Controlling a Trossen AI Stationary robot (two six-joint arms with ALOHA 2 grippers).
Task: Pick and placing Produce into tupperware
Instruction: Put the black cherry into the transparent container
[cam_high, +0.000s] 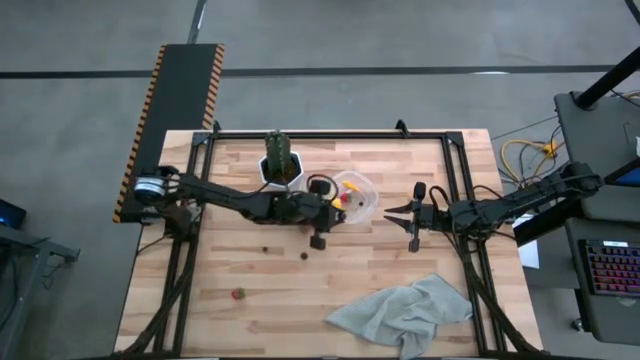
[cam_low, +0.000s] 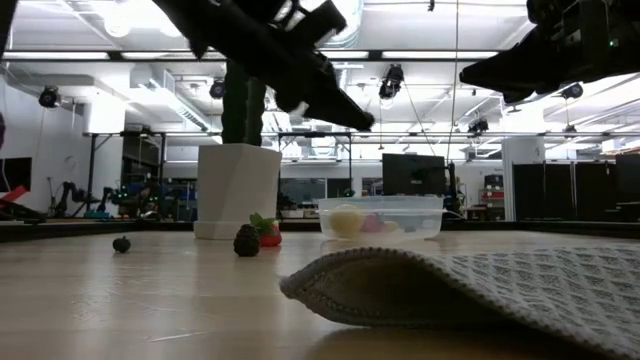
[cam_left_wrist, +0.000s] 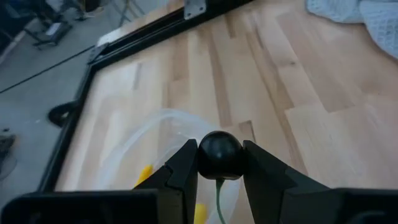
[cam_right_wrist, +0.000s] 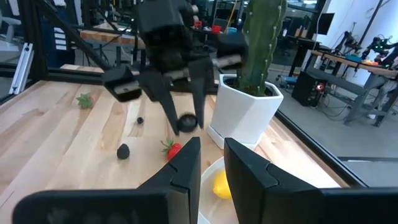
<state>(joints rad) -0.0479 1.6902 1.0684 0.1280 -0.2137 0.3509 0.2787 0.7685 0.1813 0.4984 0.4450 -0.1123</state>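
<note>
A small dark round berry (cam_left_wrist: 219, 154) is held in the air by my left gripper (cam_high: 340, 203), which is shut on it. It hangs over the near-left rim of the clear tupperware (cam_high: 362, 188), which holds yellow and red pieces (cam_high: 346, 198). On the table lie a strawberry (cam_high: 238, 293), two dark berries (cam_high: 266, 250) (cam_high: 303, 255) and another strawberry (cam_right_wrist: 173, 149) by the pot. My right gripper (cam_high: 393, 210) waits level to the right of the tupperware, with a narrow gap between its fingers and nothing in it. My left gripper pinches the dark berry by its two opposite sides (cam_left_wrist: 202, 158) between the ends of its two fingers. The fingers (cam_right_wrist: 171, 106) slant down from the table's left. The berry (cam_right_wrist: 186, 122) is lifted clear of the table, above the tupperware (cam_left_wrist: 155, 130).
A white hexagonal pot (cam_high: 280, 168) with a cactus stands just behind and left of the tupperware. A crumpled grey cloth (cam_high: 405, 312) lies at the near right. A black frame (cam_high: 330, 133) runs along the table's edges.
</note>
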